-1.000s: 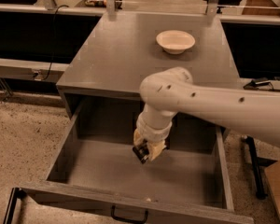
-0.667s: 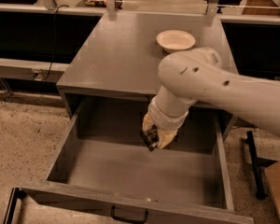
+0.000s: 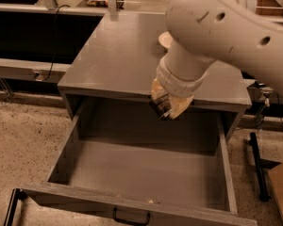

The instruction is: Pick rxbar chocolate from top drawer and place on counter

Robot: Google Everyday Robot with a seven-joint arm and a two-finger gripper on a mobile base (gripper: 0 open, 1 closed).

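The end effector (image 3: 166, 108) is seen at the front edge of the tabletop (image 3: 118, 55), above the open top drawer (image 3: 146, 173). It is clenched on a small dark item, taken to be the rxbar chocolate (image 3: 158, 109). No bar is seen in the drawer, so the pick is judged done; placing remains. The bar is mostly hidden by the fingers, and the white bowl (image 3: 163, 39) by the arm.

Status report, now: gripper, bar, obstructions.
Gripper shut on rxbar chocolate, at counter front edge, above open top drawer. Bar not yet on counter. White bowl partly behind arm.
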